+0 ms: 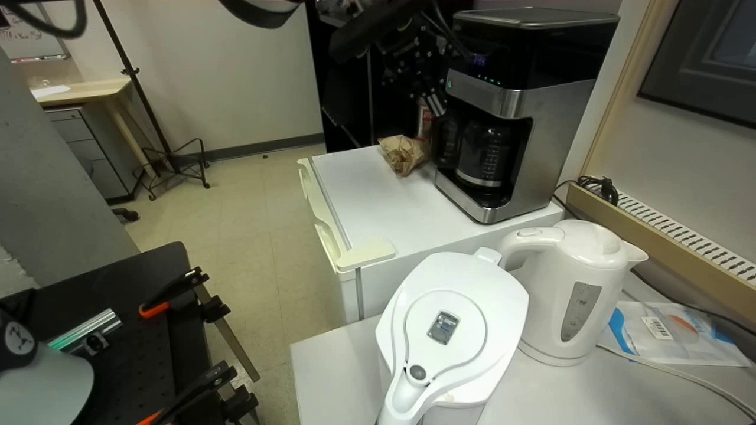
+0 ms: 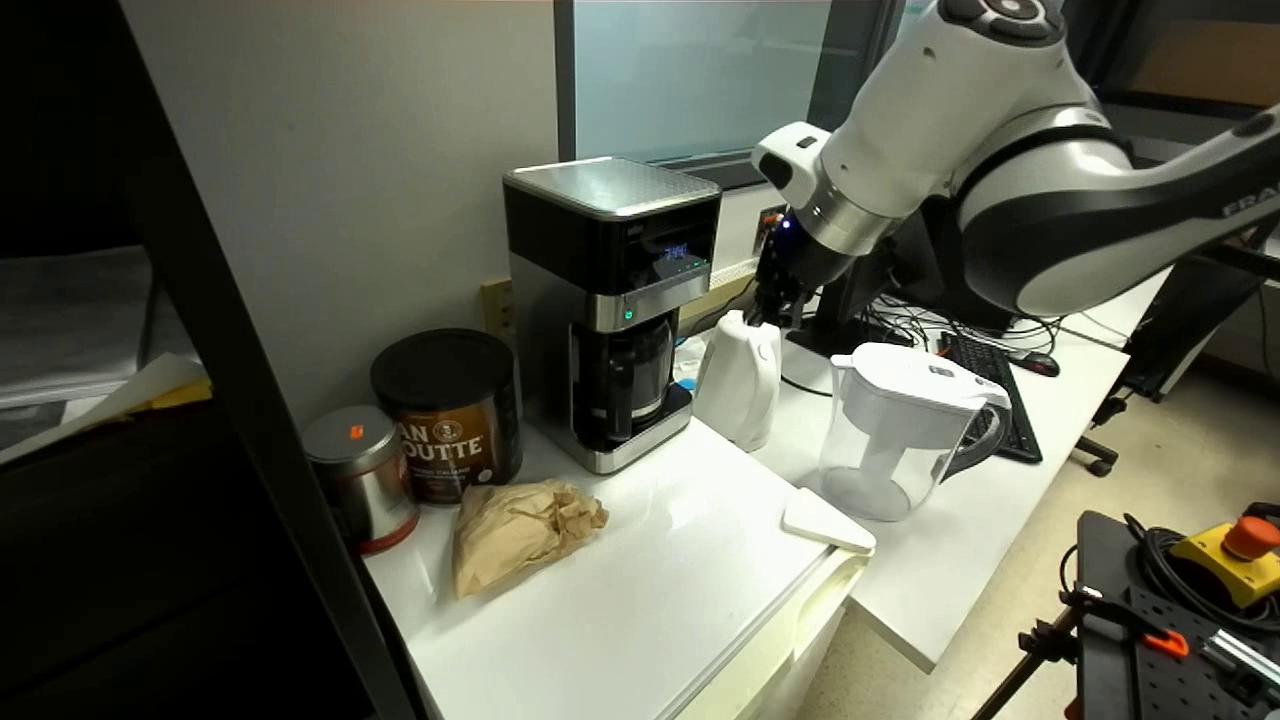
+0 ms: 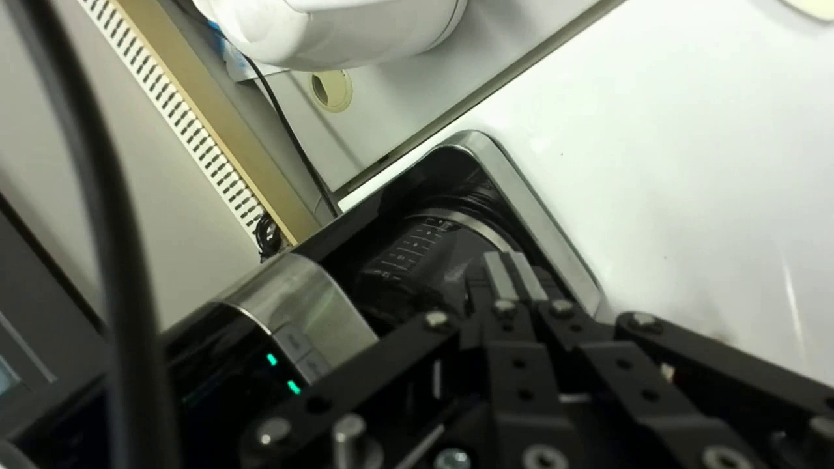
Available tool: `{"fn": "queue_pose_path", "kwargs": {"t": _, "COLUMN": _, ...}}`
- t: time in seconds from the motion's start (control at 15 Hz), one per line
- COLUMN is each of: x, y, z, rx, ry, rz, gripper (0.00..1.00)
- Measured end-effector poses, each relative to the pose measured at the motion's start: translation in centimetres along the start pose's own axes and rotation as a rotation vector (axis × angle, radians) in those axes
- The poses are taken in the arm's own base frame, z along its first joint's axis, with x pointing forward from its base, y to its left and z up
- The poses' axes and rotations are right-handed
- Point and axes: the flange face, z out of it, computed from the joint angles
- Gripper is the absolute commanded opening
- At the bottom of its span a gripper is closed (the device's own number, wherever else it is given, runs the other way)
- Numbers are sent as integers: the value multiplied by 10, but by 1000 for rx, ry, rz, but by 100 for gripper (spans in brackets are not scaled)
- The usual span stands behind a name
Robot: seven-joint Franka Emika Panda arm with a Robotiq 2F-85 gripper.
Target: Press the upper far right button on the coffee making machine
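Observation:
The coffee making machine [image 1: 555, 130] stands on a white surface, black on top with a silver-grey front band. It also shows in an exterior view [image 2: 545, 320] and the wrist view [image 3: 296, 303]. Blue digits and green lights glow on its front panel. In the wrist view two grey buttons [image 3: 300, 348] show on the band; the other buttons are hidden behind my gripper. The dark glass carafe [image 1: 484, 153] sits inside. My gripper [image 3: 515, 277] is shut and empty, its tips in front of the machine at band height in the wrist view. It also shows in both exterior views [image 1: 436, 105] [image 2: 768, 312].
A white kettle [image 1: 573, 277] and a white water-filter jug [image 1: 502, 307] stand beside the machine. A crumpled paper bag [image 2: 520, 530], a coffee tin [image 2: 450, 400] and a metal canister [image 2: 360, 470] are on its other side. A dark cable [image 3: 117, 228] crosses the wrist view.

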Motion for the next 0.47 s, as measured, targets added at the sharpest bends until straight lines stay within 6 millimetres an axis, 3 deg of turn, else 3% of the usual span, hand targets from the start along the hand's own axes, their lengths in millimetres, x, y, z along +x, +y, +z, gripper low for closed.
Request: {"fn": "queue_pose_path", "kwargs": {"t": 0.47, "x": -34, "y": -45, "z": -43, "rx": -108, "ry": 70, "rz": -269, "gripper": 0}}
